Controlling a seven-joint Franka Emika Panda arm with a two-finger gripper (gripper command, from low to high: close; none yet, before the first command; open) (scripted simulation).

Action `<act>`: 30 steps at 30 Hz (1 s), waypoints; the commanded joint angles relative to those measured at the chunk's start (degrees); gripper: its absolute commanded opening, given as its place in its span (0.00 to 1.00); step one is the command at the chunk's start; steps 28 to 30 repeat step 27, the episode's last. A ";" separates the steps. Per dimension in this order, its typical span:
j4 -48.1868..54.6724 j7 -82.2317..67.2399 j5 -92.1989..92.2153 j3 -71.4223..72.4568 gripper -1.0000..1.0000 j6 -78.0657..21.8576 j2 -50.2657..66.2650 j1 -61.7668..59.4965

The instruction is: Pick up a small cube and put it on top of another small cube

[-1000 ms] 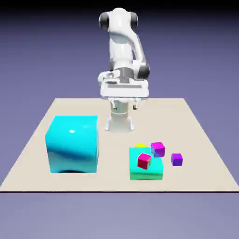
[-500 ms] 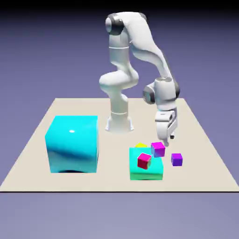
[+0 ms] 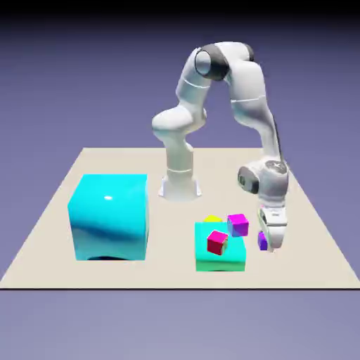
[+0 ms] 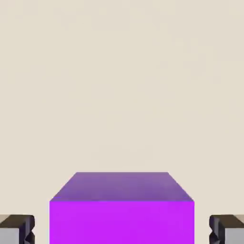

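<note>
stage: pre-grasp | gripper (image 3: 273,246) released, fingers straddling purple cube (image 4: 121,209) on bench (image 3: 63,204) | left: clench, lift, stack on magenta cube (image 3: 238,224) at 9 o'clock

A pale beige tabletop (image 3: 56,204) sits before a plain blue-violet backdrop (image 3: 70,77) that darkens to near black along the top edge. Lighting seems even and soft. The hand view shows more bare beige surface.

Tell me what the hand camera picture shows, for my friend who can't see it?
A purple cube fills the bottom middle, sitting on a plain beige table. The gripper is open around it, one grey fingertip at each bottom corner, with gaps to the cube.
</note>
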 commanded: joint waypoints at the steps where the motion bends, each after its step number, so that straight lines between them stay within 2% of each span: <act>1: -0.43 0.44 -0.58 -0.71 0.00 -1.60 -2.08 0.58; 5: -2.13 2.58 -2.93 -3.30 0.00 -8.20 -10.38 2.38; 17: -5.86 25.66 -8.75 1.94 0.00 -28.89 -35.03 -17.99; 18: -5.86 25.66 -8.75 1.94 0.00 -28.89 -35.03 -18.00; 23: -8.45 25.14 -8.05 2.00 0.00 -16.71 -25.42 -18.04; 24: -8.45 25.14 -8.05 2.00 1.00 -16.70 -25.42 -18.04; 27: -7.39 25.35 -8.33 1.98 1.00 -21.68 -29.34 -18.02; 30: -7.39 25.35 -8.33 1.98 1.00 -21.68 -29.34 -18.02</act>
